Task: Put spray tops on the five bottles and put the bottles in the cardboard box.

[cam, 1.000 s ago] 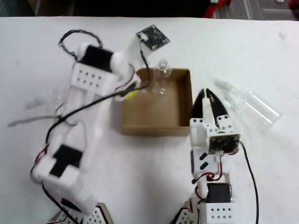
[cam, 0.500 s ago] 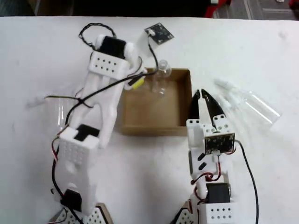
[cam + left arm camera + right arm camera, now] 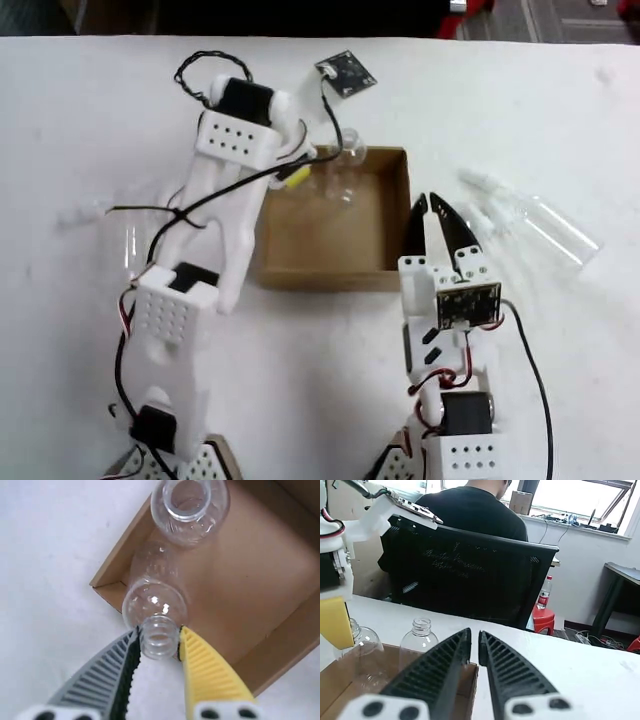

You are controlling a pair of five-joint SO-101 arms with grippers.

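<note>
Left gripper [image 3: 159, 632] is now swung in from the side. Its fingers are clamped on the neck of a topless bottle [image 3: 155, 602], just beyond the fingertips in the cardboard box [image 3: 240, 580] corner. Right gripper [image 3: 474, 632] is slightly open, empty. Capping appears skipped.

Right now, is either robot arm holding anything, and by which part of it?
The left pincer grips a clear plastic bottle by its threaded neck, at the corner of the brown cardboard box. The right pincer holds nothing.

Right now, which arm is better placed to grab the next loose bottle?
Right. The right pincer holds nothing and sits nearest the loose bottles lying on the table. The left pincer is clamped on a bottle at the cardboard box.
</note>
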